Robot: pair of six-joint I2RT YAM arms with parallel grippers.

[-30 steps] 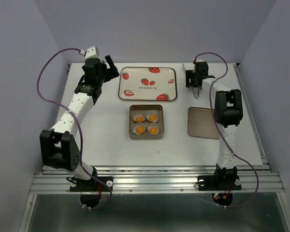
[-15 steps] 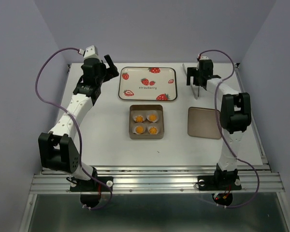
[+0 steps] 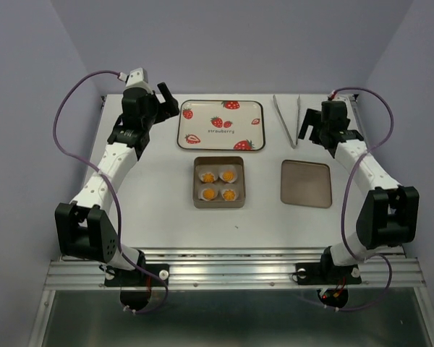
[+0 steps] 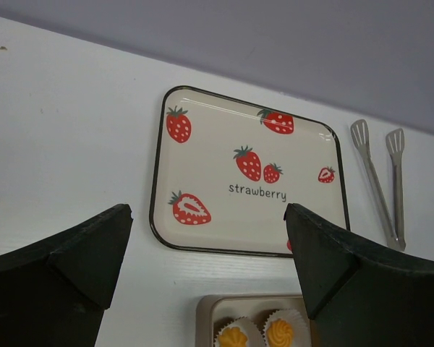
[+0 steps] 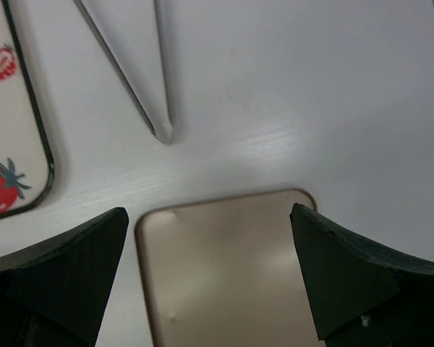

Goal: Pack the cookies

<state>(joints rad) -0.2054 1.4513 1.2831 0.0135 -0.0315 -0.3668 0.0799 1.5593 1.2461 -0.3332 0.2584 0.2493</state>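
The left end effector (image 4: 206,214) is released, its fingers spread wide with nothing between them. It hovers at the far left of the counter (image 3: 152,195), just beside the left edge of the strawberry tray (image 3: 210,112). The right end effector (image 5: 206,211) is also released and holds nothing. It hangs at the far right, just right of the tongs (image 3: 282,116) and beyond the far edge of the lid (image 3: 306,183), which lies flat.

The 4 cookies (image 3: 210,193) sit in white paper cups (image 3: 229,200), 2 by 2, inside the square tin (image 3: 218,205) at the middle of the counter. The tin lies just on the near side of the tray and left of the lid, with bare counter between them. The cookies are well apart from both end effectors: nearer and to the right of the left one, nearer and to the left of the right one. In the left wrist view, 2 of them show at the bottom edge, below the spread fingers.
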